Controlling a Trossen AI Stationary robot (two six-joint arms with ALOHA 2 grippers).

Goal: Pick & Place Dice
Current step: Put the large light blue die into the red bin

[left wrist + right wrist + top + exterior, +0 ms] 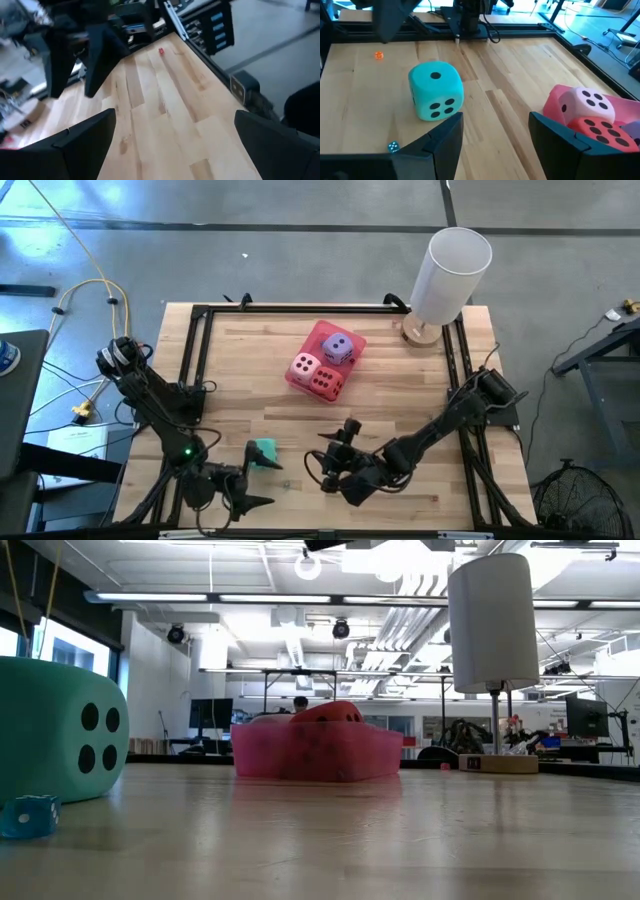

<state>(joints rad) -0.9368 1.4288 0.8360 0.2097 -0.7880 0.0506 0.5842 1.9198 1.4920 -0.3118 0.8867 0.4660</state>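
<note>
The pink tray (326,366) sits mid-worktop (420,390) holding the pale pink die (306,366), red die (326,382) and purple die (339,348). The teal die (264,453) lies alone, well short of the tray, between the left gripper (252,486) and right gripper (335,465), both with fingers spread, empty.

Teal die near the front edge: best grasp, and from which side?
Take the teal die across two opposite flat side faces, coming down from above. It sits flat and alone on the table. The left claw, open, is probably nearest.
</note>
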